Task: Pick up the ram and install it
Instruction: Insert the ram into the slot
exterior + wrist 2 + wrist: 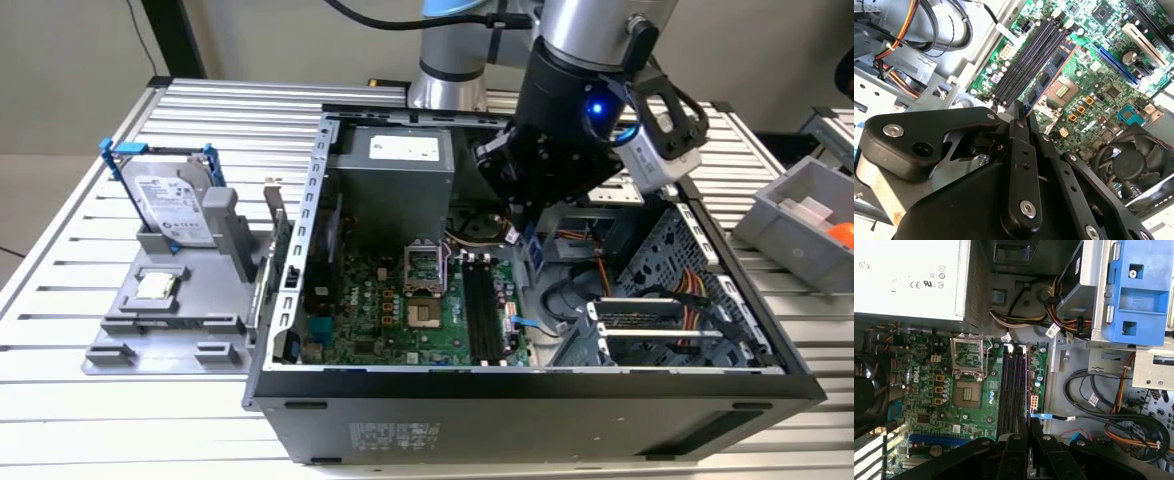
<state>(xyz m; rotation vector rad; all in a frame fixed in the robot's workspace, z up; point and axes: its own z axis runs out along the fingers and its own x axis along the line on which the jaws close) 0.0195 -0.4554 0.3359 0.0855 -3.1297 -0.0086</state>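
Gripper (1024, 117) pinches the ram (1049, 77) near the middle, edge-down, so its long side runs parallel with the black memory slots (1026, 62). Ram hovers just above the motherboard (1094, 100), at 3 o'clock of the CPU socket (424, 268).

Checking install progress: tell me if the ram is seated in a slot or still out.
Out: the gripper holds the ram above the black memory slots.

A silver hard drive (178, 207) stands in a grey holder (174, 315) at nine o'clock from the open computer case (534, 400).
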